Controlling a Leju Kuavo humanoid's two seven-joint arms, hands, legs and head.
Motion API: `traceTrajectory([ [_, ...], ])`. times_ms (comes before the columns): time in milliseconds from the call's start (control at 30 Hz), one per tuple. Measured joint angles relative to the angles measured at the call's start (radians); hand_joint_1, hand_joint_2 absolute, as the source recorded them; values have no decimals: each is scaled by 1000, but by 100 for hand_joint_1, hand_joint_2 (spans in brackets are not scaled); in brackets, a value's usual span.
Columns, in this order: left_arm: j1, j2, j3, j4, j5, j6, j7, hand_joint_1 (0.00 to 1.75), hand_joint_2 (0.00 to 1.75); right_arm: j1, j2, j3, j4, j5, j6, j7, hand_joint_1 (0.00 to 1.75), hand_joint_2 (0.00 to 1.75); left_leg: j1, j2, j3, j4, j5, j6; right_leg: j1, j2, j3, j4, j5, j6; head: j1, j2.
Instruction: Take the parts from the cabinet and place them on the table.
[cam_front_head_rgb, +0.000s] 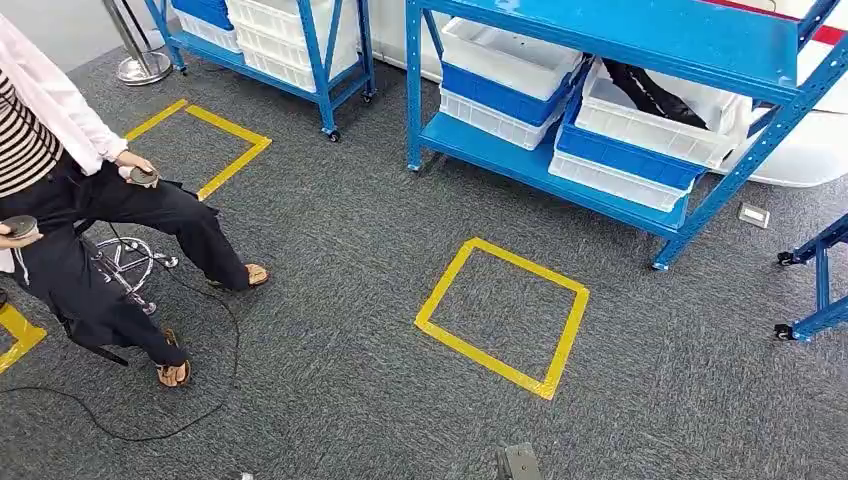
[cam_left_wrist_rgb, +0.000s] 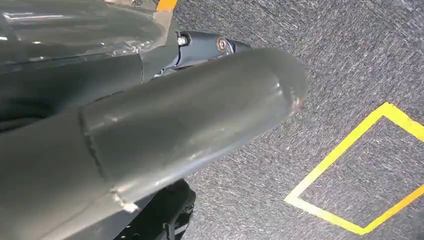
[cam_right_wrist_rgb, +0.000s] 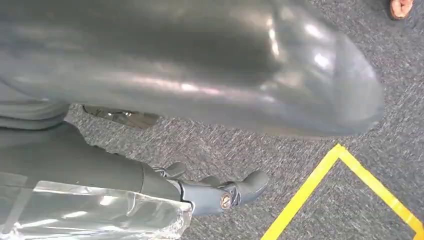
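Right hand (cam_right_wrist_rgb: 215, 192) empty, fingers loosely spread, over carpet (cam_right_wrist_rgb: 310, 150)

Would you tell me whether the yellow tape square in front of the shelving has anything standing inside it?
No, the yellow tape square encloses only bare grey carpet in the head view.

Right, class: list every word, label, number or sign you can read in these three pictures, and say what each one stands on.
None can be read: no words or numbers appear on the white and blue bins, the blue shelving or the carpet.
The yellow tape square on the floor is a plain outline, without lettering.
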Motion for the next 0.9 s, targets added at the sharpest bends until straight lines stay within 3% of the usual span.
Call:
traceTrajectory([
  [367, 0, 0, 0, 0, -1, 12, -9, 0, 0, -1, 1, 0, 0, 1, -2, -8, 0, 0, -3, 0, 0, 0, 0, 0, -1, 0, 0, 0, 0, 0, 0, 0],
  [533, 0, 0, -6, 0, -20, 76, -67, 0, 0, -2, 2, 2, -10, 0, -14, -51, 0, 0, -3, 0, 0, 0, 0, 0, -1, 0, 0, 0, 0, 0, 0, 0],
  [767, 1, 11, -5, 0, -10, 85, -92, 0, 0, -6, 17, 18, -38, -5, -20, -119, 0, 0, -8, 0, -2, 2, -4, 6, -16, 0, 2, -3, 1, 2, -1, 0],
  [800, 2, 14, -5, 0, -6, 87, -96, 0, 0, -6, 19, 20, -41, -9, -23, -124, 0, 0, -10, 0, -2, 1, -4, 7, -17, 0, 2, -6, 2, 3, -1, 0],
  [867, 4, 15, -4, 0, -1, 94, -110, 0, 0, -6, 21, 23, -45, -18, -29, -126, 0, 0, -6, -3, 0, -14, -5, 25, -12, 1, 6, 17, 17, 20, 0, 0],
  [900, 5, 15, -3, 0, 6, 94, -115, 0, 0, -6, 21, 24, -47, -21, -34, -126, 0, 0, -1, 0, 13, -23, -2, 27, -17, 0, -8, 34, 5, 19, -2, 0],
])
